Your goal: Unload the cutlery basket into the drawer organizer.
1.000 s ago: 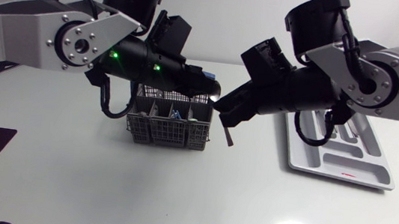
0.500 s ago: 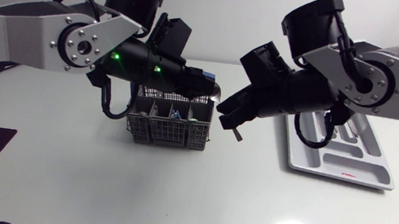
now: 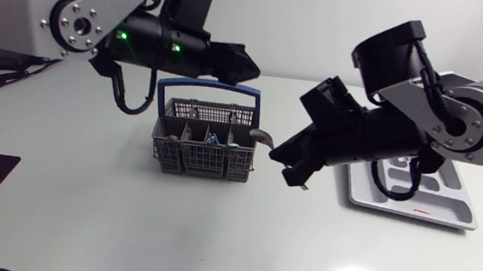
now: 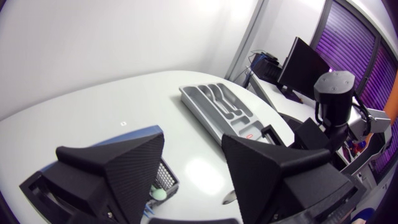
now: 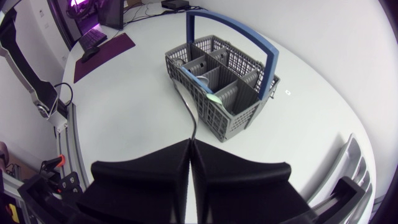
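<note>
The right gripper (image 3: 295,172), just right of centre in the head view, had its fingers closed tight on the slim handle of a utensil (image 3: 262,137). In the right wrist view the two wedges almost met around that thin shaft, which ran ahead of them toward the cutlery basket (image 3: 202,164). The utensil's rounded silver end lay at the basket's right rim. Whether it touched the wire wall could not be told.

The left gripper (image 4: 193,141) had its fingers spread wide with nothing between them. It hung in the upper middle of the head view, above the back of the basket.

The drawer organizer (image 3: 418,199) lay at the right of the frame, partly under the right arm and well apart from the basket.

The step appeared to be the carry to the organizer. Done well, it would likely mean raising the utensil until its far end was plainly free of the rim and the blue handle (image 3: 210,85). The grip should stay firm, since so thin a shaft could pivot between broad pads. The utensil should then be turned in line with a long compartment and released only once low inside it.
</note>
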Robot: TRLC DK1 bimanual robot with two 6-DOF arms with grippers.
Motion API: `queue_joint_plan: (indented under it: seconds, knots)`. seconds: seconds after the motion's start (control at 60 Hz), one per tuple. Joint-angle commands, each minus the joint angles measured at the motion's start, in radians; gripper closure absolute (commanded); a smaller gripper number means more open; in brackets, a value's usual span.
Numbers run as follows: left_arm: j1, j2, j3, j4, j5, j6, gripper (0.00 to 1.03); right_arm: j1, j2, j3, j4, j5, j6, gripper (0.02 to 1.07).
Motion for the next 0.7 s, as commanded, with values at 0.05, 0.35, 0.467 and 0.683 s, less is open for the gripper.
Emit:
queue_joint_plan:
  seconds: [0.05, 0.35, 0.467, 0.683]
  knots:
    - [0.060, -0.010, 0.060, -0.012, 0.001, 0.100, 0.29, -0.143, -0.021, -0.041, -0.057, -0.063, -0.135, 1.01]
    - [0.040, 0.009, 0.052, -0.142, -0.042, 0.424, 0.29, -0.495, 0.057, -0.049, -0.158, -0.117, -0.531, 1.01]
    - [0.016, 0.019, 0.032, -0.160, -0.071, 0.536, 0.29, -0.631, 0.111, -0.023, -0.207, -0.126, -0.704, 1.01]
    - [-0.038, 0.061, 0.017, -0.225, -0.125, 0.720, 0.29, -0.820, 0.243, 0.054, -0.284, -0.125, -0.986, 1.01]
